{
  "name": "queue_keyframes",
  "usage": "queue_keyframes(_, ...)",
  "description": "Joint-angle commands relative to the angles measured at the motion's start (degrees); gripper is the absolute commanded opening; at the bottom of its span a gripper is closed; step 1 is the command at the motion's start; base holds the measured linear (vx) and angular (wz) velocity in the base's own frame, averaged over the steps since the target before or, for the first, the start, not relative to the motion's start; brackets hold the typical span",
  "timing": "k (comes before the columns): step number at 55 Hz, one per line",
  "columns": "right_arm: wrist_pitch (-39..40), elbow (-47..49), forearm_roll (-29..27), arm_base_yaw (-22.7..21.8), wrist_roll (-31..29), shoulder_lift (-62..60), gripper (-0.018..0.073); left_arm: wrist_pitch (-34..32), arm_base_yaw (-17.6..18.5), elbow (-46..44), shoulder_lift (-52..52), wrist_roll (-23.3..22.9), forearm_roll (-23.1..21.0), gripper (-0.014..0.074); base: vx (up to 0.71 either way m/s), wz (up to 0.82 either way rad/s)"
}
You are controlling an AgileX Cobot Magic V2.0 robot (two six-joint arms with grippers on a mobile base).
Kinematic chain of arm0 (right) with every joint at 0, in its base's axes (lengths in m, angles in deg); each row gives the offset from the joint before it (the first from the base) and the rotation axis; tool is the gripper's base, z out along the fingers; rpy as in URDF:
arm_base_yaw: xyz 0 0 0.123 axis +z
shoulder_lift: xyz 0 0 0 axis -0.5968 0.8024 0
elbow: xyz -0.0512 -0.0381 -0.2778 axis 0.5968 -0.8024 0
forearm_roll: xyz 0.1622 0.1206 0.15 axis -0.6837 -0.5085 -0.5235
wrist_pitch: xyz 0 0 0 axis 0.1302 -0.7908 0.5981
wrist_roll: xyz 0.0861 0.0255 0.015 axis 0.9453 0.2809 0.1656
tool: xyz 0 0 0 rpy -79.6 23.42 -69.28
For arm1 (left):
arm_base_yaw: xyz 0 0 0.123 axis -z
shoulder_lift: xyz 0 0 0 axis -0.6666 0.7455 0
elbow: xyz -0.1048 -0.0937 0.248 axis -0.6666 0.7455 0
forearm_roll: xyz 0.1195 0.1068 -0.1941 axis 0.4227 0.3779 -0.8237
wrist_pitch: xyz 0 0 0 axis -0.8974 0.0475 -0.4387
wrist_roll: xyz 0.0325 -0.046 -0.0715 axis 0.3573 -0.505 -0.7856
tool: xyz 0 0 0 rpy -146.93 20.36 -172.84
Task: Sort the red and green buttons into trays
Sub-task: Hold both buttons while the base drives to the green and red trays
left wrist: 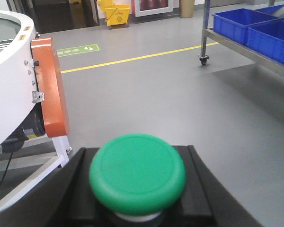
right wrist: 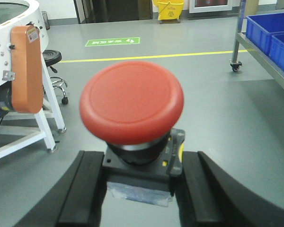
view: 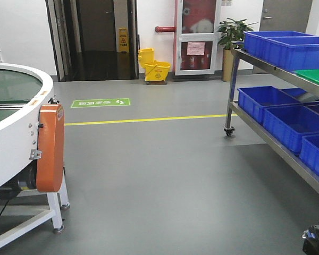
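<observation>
One green button (left wrist: 137,172) is sitting clamped in my left gripper (left wrist: 137,158), one red button (right wrist: 131,101) in my right gripper (right wrist: 139,177), fingers tight on each, both pointing forward over the floor (left wrist: 180,94).

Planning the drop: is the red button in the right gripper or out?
In: the red button sits between the fingers of the right gripper, body touching both.
</observation>
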Motion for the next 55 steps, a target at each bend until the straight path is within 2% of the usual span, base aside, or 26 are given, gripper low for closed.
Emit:
queue_keyframes(1,5.16,1.78,0.55,-0.2,-0.54,-0.12,-0.0008,-4.56,0.19,-1.57,-0.41,-0.47,-0.64,-0.0003,0.42,0.05)
queue_keyframes(55,3.0,1.78,0.55,-0.2,-0.54,-0.6,-0.0008,-3.28,0.19,-1.57,-0.38,-0.47,-0.64,-0.0003,0.56,-0.05)
